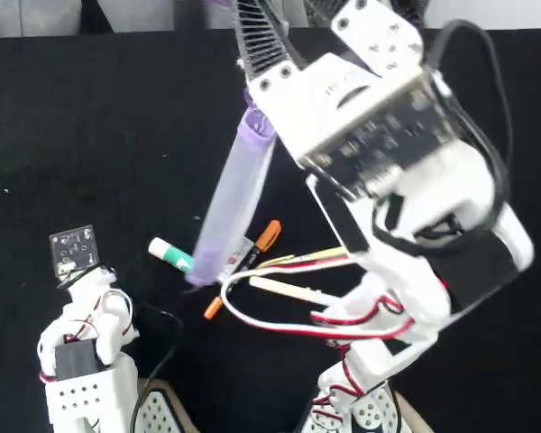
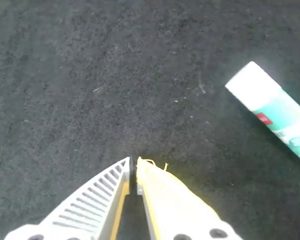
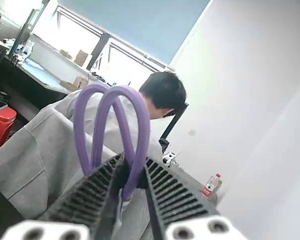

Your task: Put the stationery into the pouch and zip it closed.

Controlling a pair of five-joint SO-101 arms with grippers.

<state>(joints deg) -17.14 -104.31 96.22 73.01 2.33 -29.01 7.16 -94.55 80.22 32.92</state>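
One translucent purple pouch (image 1: pixel 234 198) hangs by its cord loop (image 3: pixel 80 125), pinched in the right end effector (image 3: pixel 132 162), lower end beside the white-and-teal glue stick (image 1: pixel 171 255) on the black table (image 1: pixel 90 135). Left end effector (image 2: pixel 135 165): clenched, empty. The pouch is probably light and floppy; brace it near its opening.

Pouch (image 1: pixel 230 203): hung by its loop (image 3: pixel 110 117) from right gripper (image 3: pixel 132 164), lower end over pens (image 1: pixel 267 234), glue stick (image 1: pixel 171 254) just left, pencils (image 1: pixel 293 290) right, all on table (image 1: pixel 90 135).

The translucent purple pouch (image 1: pixel 234 194) hung slanted from upper centre, its lower end over an orange marker (image 1: pixel 263 239). A white-and-teal glue stick (image 1: pixel 170 254) lay just left; pale pencils (image 1: pixel 284 288) lay right.
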